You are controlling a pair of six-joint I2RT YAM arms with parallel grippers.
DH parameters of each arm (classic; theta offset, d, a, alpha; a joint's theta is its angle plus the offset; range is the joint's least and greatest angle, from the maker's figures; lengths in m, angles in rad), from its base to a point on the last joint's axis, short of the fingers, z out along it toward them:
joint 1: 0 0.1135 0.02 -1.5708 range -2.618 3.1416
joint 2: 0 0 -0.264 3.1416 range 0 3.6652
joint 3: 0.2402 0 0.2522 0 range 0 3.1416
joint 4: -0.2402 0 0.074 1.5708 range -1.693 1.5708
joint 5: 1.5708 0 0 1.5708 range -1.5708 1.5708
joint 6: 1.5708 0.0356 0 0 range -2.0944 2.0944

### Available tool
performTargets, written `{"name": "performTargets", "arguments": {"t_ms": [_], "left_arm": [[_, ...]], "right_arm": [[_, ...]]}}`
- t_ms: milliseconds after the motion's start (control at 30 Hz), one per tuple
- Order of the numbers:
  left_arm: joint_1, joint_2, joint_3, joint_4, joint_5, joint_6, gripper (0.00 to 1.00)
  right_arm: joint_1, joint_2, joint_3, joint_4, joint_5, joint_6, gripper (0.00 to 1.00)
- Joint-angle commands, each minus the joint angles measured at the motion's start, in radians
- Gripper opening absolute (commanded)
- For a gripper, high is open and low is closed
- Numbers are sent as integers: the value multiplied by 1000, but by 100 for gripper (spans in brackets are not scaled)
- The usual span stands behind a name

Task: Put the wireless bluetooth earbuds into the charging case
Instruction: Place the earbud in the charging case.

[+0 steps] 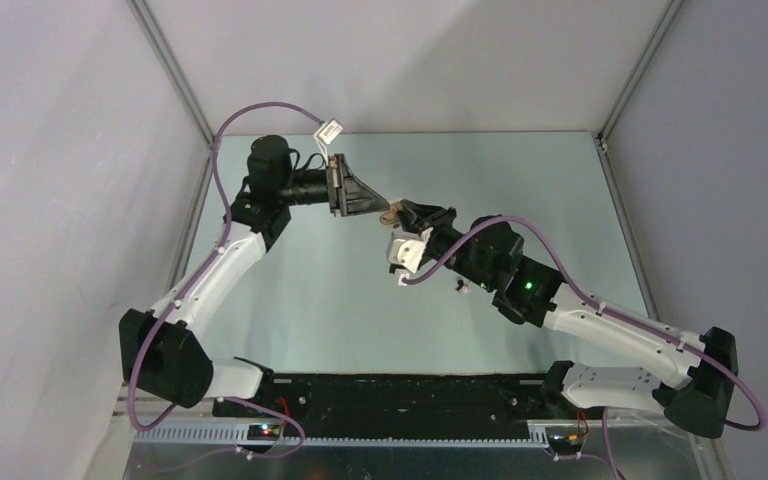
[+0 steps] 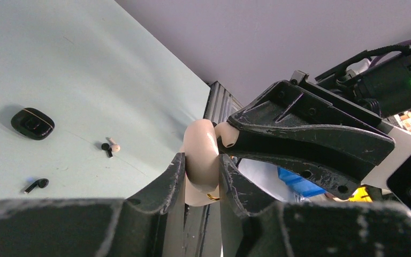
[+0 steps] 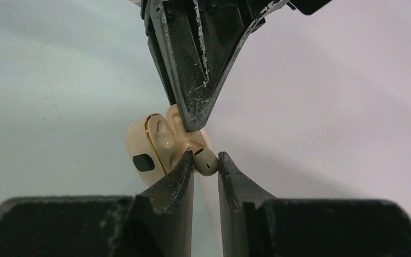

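from above, both arms meet in mid-air over the table (image 1: 290, 290). the left end effector (image 1: 375, 207) pinches a beige charging case (image 1: 392, 213), and the right end effector (image 1: 407, 220) sits nose to nose with it.

the left wrist view shows that case clamped edge-on between the left fingers. down on the table a black case (image 2: 32, 123), two black earbuds (image 2: 36, 184) and a pale bud (image 2: 115, 145) lie loose.

the right wrist view has the right fingers pinching a beige earbud (image 3: 207, 163) right at the open case's wells — whether it touches yet, i can't tell. looks like mid-insertion to me. next it wants a gentle, straight push into the well — then letting go.
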Motion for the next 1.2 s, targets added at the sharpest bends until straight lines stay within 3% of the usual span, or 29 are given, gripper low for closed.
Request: {"name": "performTargets", "arguments": {"t_ms": [0, 467, 867, 1167], "left_arm": [[9, -2, 26, 58, 31, -33, 0], [10, 2, 17, 78, 35, -49, 0], [15, 7, 18, 87, 35, -62, 0], [18, -2, 5, 93, 31, -59, 0]], "right_arm": [[-5, -25, -5, -3, 1, -3, 0], [-3, 9, -20, 75, 71, -50, 0], [18, 2, -76, 87, 31, -159, 0], [21, -17, -76, 34, -9, -100, 16]]}}
